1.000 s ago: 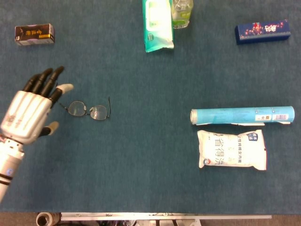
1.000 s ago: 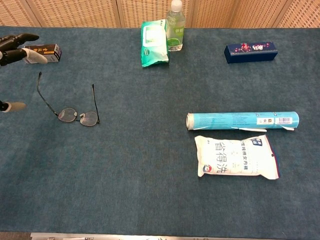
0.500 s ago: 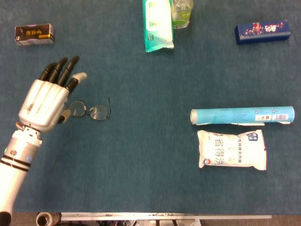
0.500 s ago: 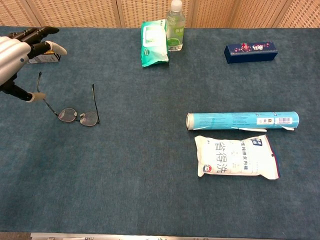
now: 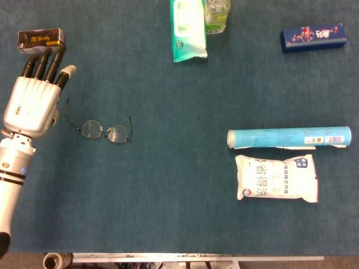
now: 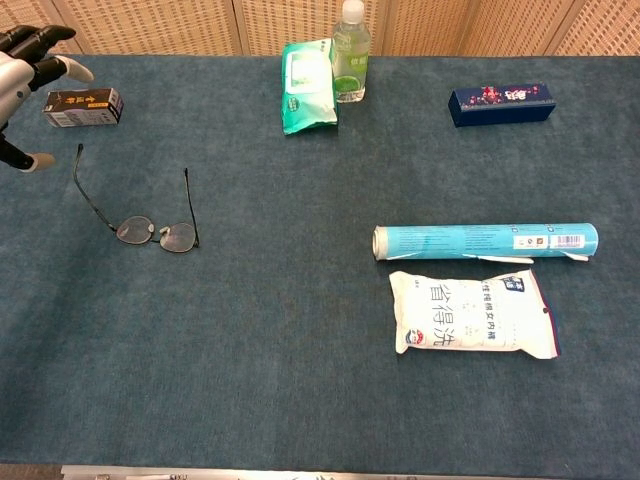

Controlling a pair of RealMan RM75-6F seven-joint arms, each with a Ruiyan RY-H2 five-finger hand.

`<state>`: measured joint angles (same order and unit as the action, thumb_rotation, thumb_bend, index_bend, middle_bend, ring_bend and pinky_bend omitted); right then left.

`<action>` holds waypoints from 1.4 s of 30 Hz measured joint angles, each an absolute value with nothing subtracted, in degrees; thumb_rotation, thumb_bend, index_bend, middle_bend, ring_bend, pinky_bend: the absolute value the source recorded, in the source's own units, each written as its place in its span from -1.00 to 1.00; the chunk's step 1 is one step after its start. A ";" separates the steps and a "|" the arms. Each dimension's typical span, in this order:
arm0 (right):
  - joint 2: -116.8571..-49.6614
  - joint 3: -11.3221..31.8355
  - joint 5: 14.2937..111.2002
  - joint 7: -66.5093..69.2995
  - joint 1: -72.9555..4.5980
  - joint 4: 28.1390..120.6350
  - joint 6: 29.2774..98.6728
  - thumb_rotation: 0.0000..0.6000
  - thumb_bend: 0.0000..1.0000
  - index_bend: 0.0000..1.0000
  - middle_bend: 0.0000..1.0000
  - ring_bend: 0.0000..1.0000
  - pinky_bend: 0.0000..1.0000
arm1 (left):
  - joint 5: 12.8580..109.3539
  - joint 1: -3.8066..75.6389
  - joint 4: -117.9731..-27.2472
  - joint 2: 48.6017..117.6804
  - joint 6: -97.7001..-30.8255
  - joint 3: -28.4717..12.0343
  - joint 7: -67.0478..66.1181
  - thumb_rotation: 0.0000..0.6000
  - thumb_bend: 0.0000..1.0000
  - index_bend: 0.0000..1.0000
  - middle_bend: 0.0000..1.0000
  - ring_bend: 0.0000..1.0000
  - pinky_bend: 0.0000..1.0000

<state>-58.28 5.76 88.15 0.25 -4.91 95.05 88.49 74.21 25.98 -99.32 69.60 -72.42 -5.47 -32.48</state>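
A: Glasses [image 5: 105, 131] lie unfolded on the cloth, just right of the left hand [image 5: 32, 101].
B: Yep, fingers spread, holding nothing, tips by the small dark box [image 5: 41, 40].

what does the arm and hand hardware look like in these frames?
Only the left hand shows: silver metallic back plate with ribbed knuckle segments, black fingers, pale beige tips. The wrist is silver with dark bands and a small blue mark; the forearm is white. No loose cables visible.
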 measured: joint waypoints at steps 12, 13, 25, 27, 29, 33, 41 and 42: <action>-58.02 5.93 88.15 0.64 -4.67 95.38 89.08 1.00 -0.36 -0.22 -0.27 -0.55 -0.25 | 73.72 27.95 -93.06 73.30 -69.58 -5.94 -31.87 1.00 -0.72 -0.61 -1.00 -1.00 -0.76; -57.99 5.94 88.14 0.68 -4.66 95.43 89.09 1.00 -0.35 -0.22 -0.27 -0.55 -0.25 | 73.81 28.10 -92.77 73.53 -69.44 -5.92 -31.89 1.00 -0.72 -0.61 -1.00 -1.00 -0.76; -57.89 6.00 87.97 0.86 -4.66 95.53 88.99 1.00 -0.36 -0.22 -0.27 -0.55 -0.25 | 73.94 29.38 -90.16 75.74 -68.34 -6.17 -31.99 1.00 -0.72 -0.61 -1.00 -1.00 -0.76; -57.91 5.97 87.99 0.79 -4.66 95.55 88.94 1.00 -0.36 -0.22 -0.27 -0.56 -0.25 | 74.15 29.50 -90.13 75.95 -68.33 -6.11 -32.06 1.00 -0.72 -0.61 -1.00 -1.00 -0.76; -57.91 5.96 88.05 0.76 -4.65 95.59 89.01 1.00 -0.36 -0.22 -0.27 -0.56 -0.25 | 74.23 29.57 -90.14 76.09 -68.35 -6.10 -32.07 1.00 -0.72 -0.61 -1.00 -1.00 -0.76; -57.87 6.00 88.14 0.79 -4.58 95.62 89.22 1.00 -0.36 -0.22 -0.27 -0.55 -0.25 | 74.24 29.53 -90.17 76.17 -68.45 -5.96 -32.21 1.00 -0.72 -0.61 -1.00 -1.00 -0.76; -57.86 6.01 88.08 0.78 -4.60 95.61 89.13 1.00 -0.36 -0.22 -0.27 -0.56 -0.25 | 74.17 29.67 -90.01 76.02 -68.10 -5.88 -31.92 1.00 -0.72 -0.61 -1.00 -1.00 -0.76; -57.86 6.02 88.07 0.81 -4.58 95.61 89.17 1.00 -0.36 -0.22 -0.27 -0.56 -0.25 | 74.27 29.66 -90.06 75.97 -68.05 -5.83 -31.54 1.00 -0.72 -0.61 -1.00 -1.00 -0.76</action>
